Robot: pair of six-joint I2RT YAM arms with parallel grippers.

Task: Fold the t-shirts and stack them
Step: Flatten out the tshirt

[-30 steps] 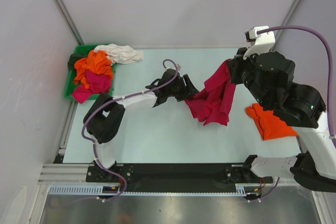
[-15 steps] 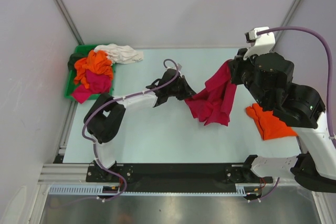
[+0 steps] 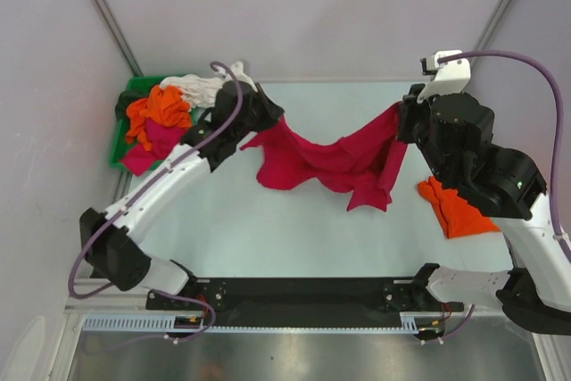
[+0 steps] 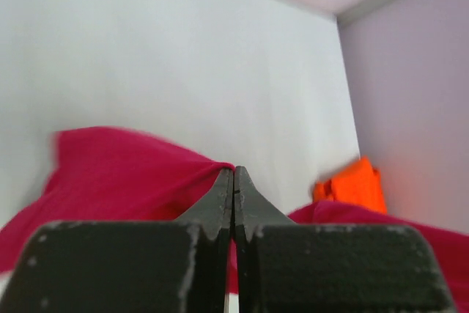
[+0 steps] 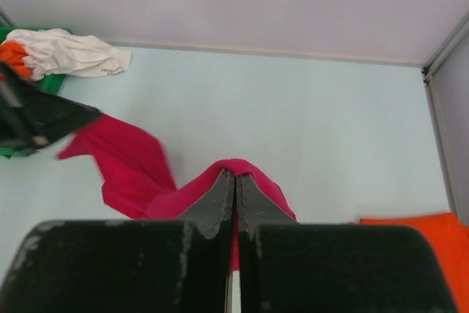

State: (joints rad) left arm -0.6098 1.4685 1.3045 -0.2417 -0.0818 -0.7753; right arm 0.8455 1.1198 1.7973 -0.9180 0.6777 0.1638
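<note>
A large crimson-red t-shirt (image 3: 326, 160) hangs stretched between my two grippers above the table. My left gripper (image 3: 268, 122) is shut on its left end (image 4: 146, 174), up near the back left. My right gripper (image 3: 400, 118) is shut on the shirt's right end (image 5: 242, 170), with cloth bunched over the fingertips. A folded orange t-shirt (image 3: 457, 207) lies on the table at the right, also seen as the orange cloth (image 4: 350, 185) in the left wrist view. Orange (image 3: 159, 109), magenta (image 3: 161, 142) and white (image 3: 203, 88) t-shirts are heaped at the back left.
A green plastic bin (image 3: 125, 136) under the heap stands against the left wall. The white shirt (image 5: 69, 53) spills over the bin's rim onto the table. Frame posts rise at both back corners.
My left gripper has shut on the red shirt's edge and swung back and left toward the bin, pulling the shirt out into a long span. The right gripper has barely moved.
</note>
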